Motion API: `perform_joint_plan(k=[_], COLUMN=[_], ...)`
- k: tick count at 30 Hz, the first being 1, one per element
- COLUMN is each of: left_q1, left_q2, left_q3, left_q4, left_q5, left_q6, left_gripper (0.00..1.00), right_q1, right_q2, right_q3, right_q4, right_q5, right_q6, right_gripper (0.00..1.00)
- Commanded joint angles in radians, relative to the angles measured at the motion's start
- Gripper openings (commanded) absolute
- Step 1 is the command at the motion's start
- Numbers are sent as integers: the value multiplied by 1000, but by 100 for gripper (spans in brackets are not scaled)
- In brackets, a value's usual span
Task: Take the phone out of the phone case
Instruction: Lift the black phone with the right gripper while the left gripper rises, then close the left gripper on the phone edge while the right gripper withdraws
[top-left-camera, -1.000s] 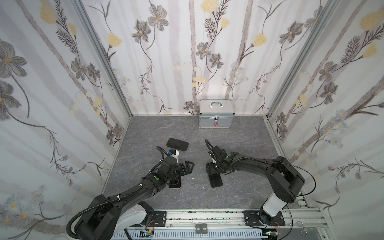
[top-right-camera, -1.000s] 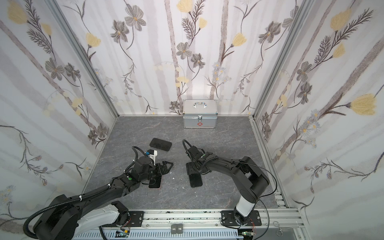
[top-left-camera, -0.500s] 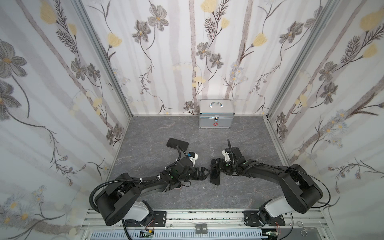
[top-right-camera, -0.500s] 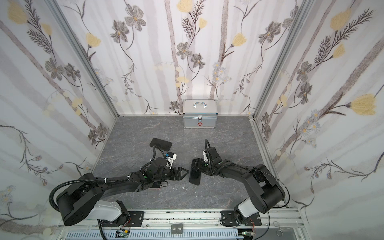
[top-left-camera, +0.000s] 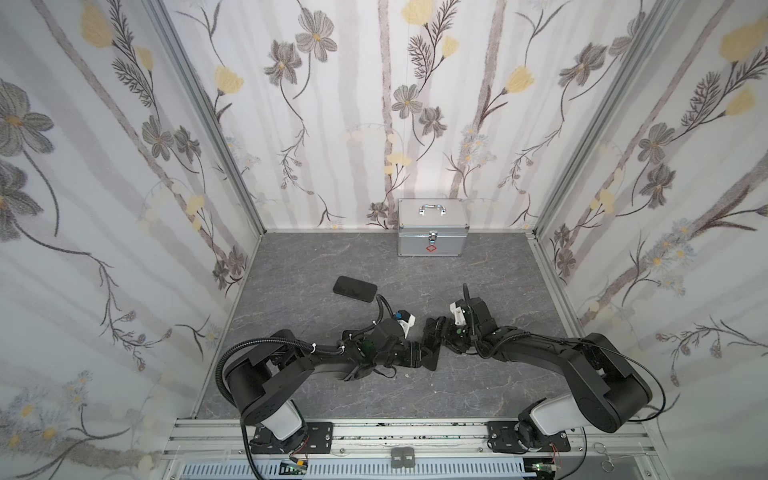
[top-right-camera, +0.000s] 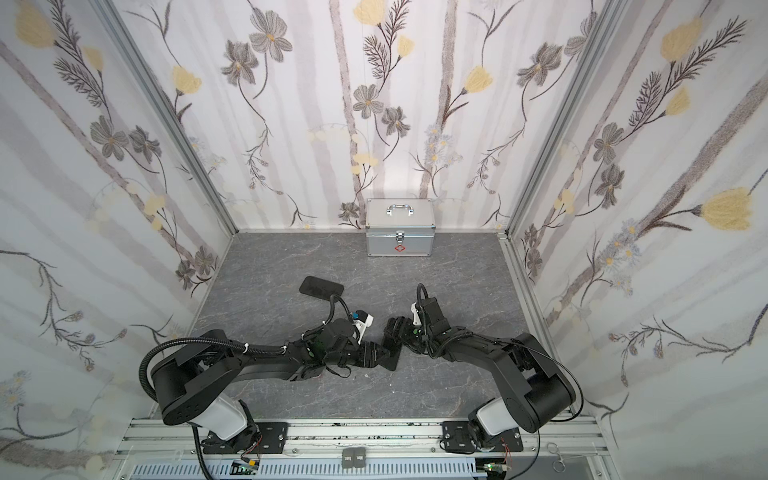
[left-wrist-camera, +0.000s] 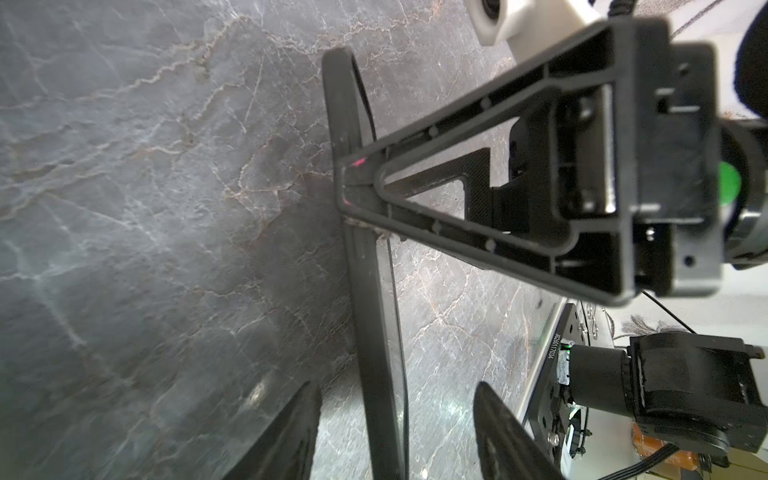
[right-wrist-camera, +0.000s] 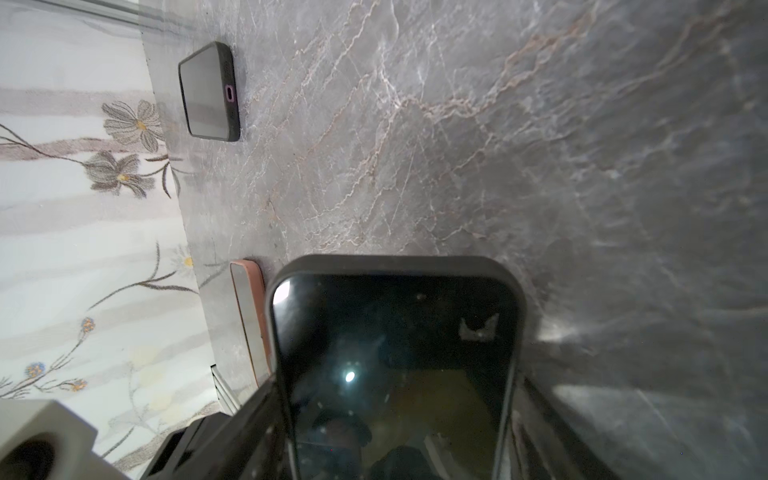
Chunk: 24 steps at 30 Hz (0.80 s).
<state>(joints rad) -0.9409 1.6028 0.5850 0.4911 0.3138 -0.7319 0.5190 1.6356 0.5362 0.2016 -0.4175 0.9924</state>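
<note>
Now left end effector narrower, spread astride cased phone; right end effector still pinching it

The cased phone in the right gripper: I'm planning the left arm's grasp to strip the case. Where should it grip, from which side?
Probably the free end of the cased phone, pinched across its faces, coming from where the left gripper is. The right gripper spans its long edges and holds it edge-up, leaving both faces exposed.

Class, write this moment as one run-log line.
right end effector: shut on phone, held on edge | left end effector: open, straddling phone | case: still on
</note>
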Motion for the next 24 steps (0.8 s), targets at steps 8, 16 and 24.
perform_joint_plan(k=[8,16,24], left_q1=[-6,-6,-4], left_q2=[9,-3,-1], left_q3=[-7,-7,10], left_q4=[52,52,51], left_q5=[-30,-32,-31], left_q6=[6,8,4], left_gripper=[34,22,0], right_q1=[-9,-14,-20], right_q2=[-4,-32,-108], right_q3=[-93,-96,-58], right_q4=[211,190,108], right_q5=[-68,-52,-29], right_q6=[218,225,183], right_gripper=[54,56,66])
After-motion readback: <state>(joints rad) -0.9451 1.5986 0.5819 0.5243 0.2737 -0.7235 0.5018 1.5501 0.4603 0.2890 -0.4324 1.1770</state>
